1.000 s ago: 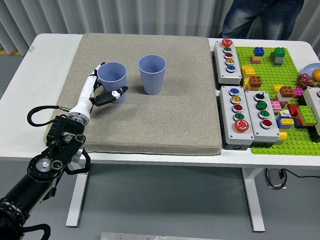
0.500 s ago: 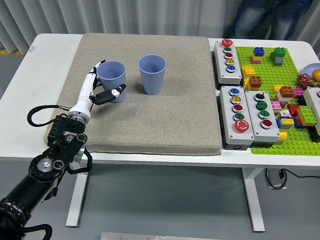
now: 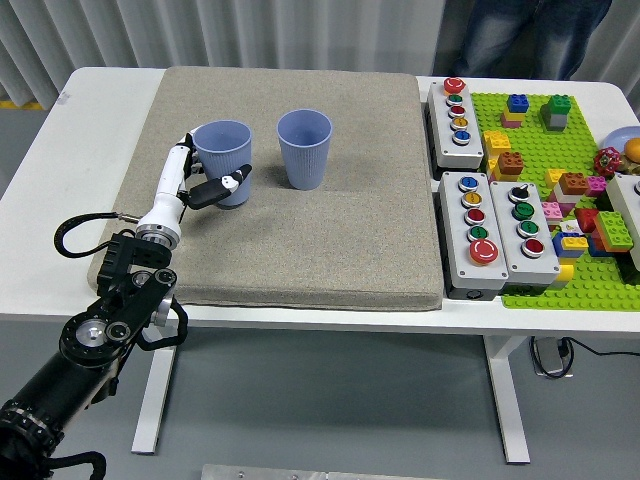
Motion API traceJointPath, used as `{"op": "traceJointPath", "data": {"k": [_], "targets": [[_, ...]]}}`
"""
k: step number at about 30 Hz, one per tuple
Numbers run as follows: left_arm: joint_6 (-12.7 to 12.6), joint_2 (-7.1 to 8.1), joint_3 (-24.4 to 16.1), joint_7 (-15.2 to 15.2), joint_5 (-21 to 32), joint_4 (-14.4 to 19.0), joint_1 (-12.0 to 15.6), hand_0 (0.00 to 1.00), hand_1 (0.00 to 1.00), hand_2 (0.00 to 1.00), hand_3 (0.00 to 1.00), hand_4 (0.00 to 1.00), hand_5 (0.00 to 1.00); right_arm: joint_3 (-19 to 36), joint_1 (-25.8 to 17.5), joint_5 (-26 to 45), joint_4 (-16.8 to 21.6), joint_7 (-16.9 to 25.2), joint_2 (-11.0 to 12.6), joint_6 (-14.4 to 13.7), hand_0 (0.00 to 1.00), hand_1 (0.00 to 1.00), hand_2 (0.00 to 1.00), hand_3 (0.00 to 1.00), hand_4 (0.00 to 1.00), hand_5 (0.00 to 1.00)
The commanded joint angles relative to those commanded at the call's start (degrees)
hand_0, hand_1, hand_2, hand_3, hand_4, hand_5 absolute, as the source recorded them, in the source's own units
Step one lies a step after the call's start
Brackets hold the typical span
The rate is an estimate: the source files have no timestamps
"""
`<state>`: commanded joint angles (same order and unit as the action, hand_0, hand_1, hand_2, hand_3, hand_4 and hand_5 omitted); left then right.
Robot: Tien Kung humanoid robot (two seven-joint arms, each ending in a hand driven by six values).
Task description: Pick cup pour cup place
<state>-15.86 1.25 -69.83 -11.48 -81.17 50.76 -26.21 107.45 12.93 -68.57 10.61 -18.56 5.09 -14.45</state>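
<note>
Left hand [image 3: 200,180] wraps the left cup [image 3: 224,160] on the grey mat [image 3: 300,240], fingers curled around its lower wall. The risk: the light cup squeezes or slips on lifting, or tips and misses the second cup [image 3: 304,148] just beside it.

A robotics lab: push-button control boxes [image 3: 471,230] and a brick baseplate [image 3: 540,200] on a test table [image 3: 90,120].

A white tabletop [image 3: 80,150] on white legs [image 3: 510,400] stands over a grey floor [image 3: 330,410]. Pale corrugated panels [image 3: 250,30] line the top of the frame, lit evenly.
</note>
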Motion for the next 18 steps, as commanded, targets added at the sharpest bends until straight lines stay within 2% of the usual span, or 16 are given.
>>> {"op": "traceJointPath", "data": {"k": [4, 5, 10, 11, 18], "targets": [[-0.2, -0.04, 0.0, 0.0, 0.0, 0.0, 0.1, 0.552, 0.617, 0.803, 0.771, 0.79, 0.174, 0.1, 0.0, -0.1, 0.0, 0.0, 0.0, 0.0, 0.676, 0.623, 0.587, 0.574, 0.002, 0.248], [-0.2, -0.05, 0.0, 0.0, 0.0, 0.0, 0.1, 0.554, 0.617, 0.795, 0.688, 0.782, 0.177, 0.1, 0.0, -0.1, 0.0, 0.0, 0.0, 0.0, 0.677, 0.623, 0.587, 0.574, 0.002, 0.247], [-0.4, -0.08, -0.1, 0.0, -0.2, 0.2, 0.1, 0.554, 0.617, 0.795, 0.688, 0.782, 0.177, 0.2, 0.1, -0.3, 0.0, 0.0, 0.0, 0.1, 0.677, 0.623, 0.587, 0.574, 0.002, 0.247], [-0.4, -0.07, 0.0, 0.0, -0.3, 0.2, 0.1, 0.554, 0.615, 0.783, 0.625, 0.772, 0.18, 0.2, 0.1, -0.3, 0.0, 0.0, 0.0, 0.1, 0.676, 0.623, 0.585, 0.574, 0.002, 0.244], [-0.5, -0.16, -0.4, 0.0, -1.3, 1.3, 0.5, 0.553, 0.613, 0.766, 0.616, 0.771, 0.18, 0.1, 0.1, -0.2, 0.0, 0.0, 0.0, 0.0, 0.677, 0.623, 0.586, 0.574, 0.002, 0.243]]}}
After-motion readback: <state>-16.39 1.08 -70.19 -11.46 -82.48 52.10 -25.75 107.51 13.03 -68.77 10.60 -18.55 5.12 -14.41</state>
